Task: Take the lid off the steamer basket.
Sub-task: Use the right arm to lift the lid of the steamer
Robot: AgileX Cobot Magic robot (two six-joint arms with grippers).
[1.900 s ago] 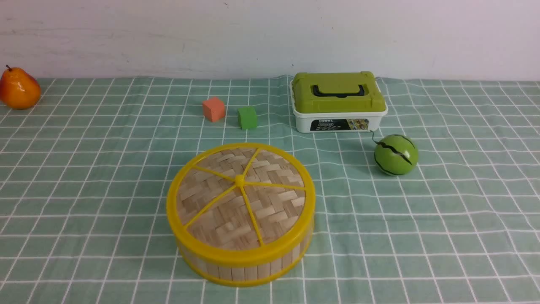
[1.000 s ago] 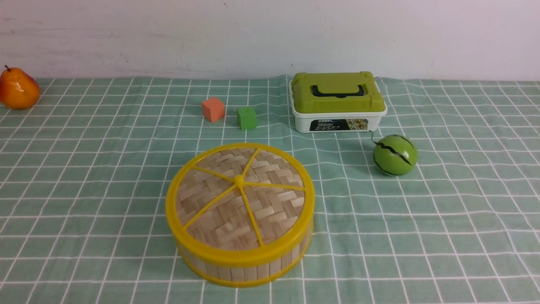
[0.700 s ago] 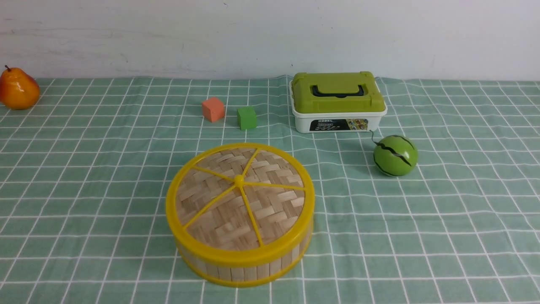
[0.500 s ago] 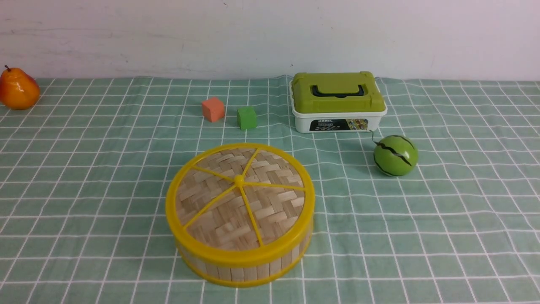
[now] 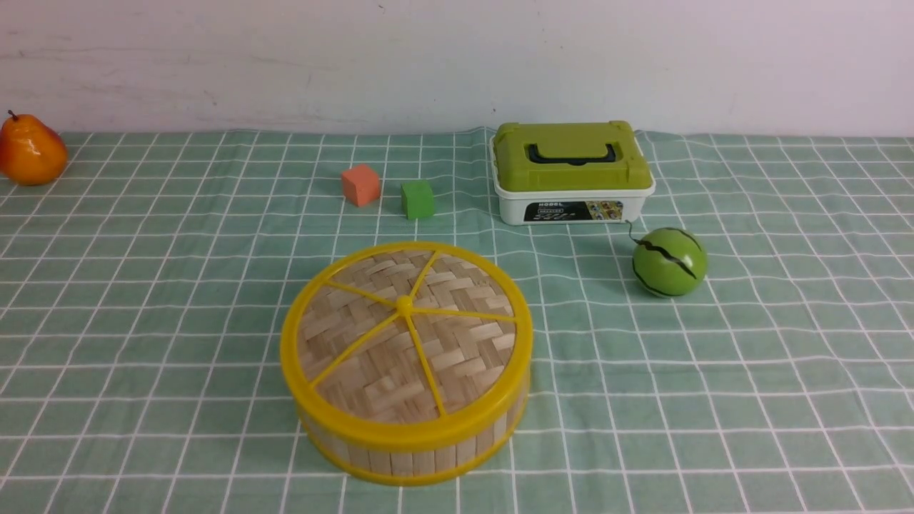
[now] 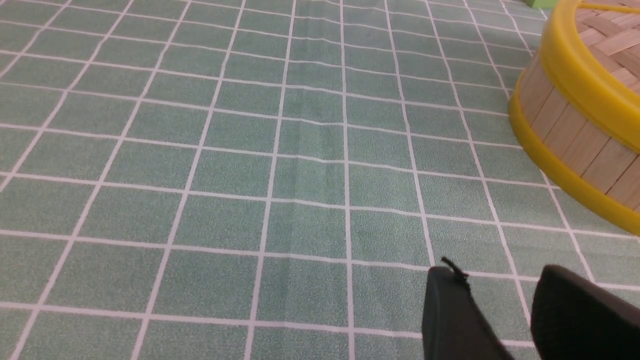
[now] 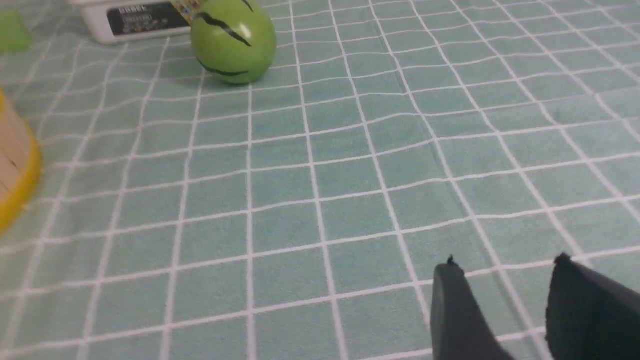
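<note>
Left gripper (image 6: 492, 270) and right gripper (image 7: 505, 260): open, cut off in wrist views. Basket (image 5: 403, 460) interior: hidden under lid (image 5: 407, 343).

White box with green lid and black handle (image 5: 575, 168); striped green ball (image 5: 670, 263) in front of its right end; green block (image 5: 418, 199), orange block (image 5: 361, 185) and, farthest, orange pear (image 5: 33, 150) to its left.

So the front cam sits between the two arms, looking forward and down over the whole surface (image 5: 714, 400); each wrist cam rides its own arm, angled down much closer in; front and left wrist share the basket's left side, front and right wrist the striped green ball (image 5: 670, 262).
</note>
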